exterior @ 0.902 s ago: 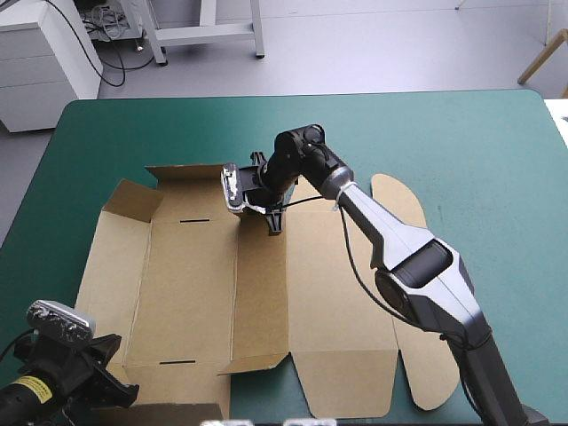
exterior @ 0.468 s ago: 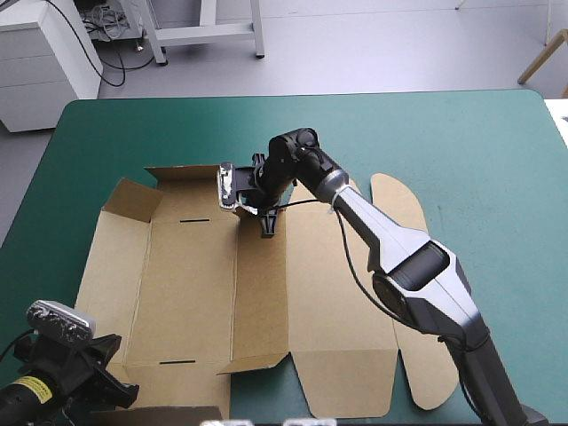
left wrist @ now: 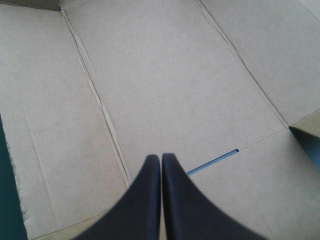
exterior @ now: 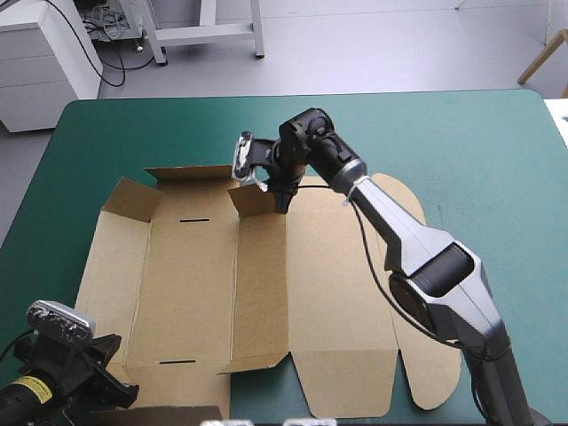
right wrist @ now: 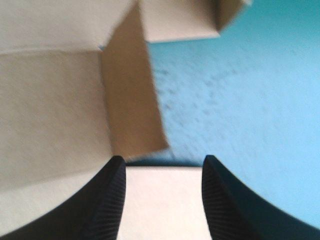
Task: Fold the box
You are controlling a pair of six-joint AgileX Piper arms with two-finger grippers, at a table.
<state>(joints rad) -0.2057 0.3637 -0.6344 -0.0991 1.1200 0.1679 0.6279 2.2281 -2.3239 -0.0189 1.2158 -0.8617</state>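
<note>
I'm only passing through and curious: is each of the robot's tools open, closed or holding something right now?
Left tool: closed, holding nothing, over the box.
Right tool: open, gripping nothing, at the box's far edge.

Silver-grey arm (exterior: 397, 224) — black joints

You've got the box (exterior: 195, 284) lying spread out on the table (exterior: 470, 133), left of centre. Your right gripper (exterior: 279, 200) sits at its far edge, just beside a raised flap (exterior: 251, 201). Your left gripper (exterior: 111, 390) hangs at the near left corner, well apart.
</note>
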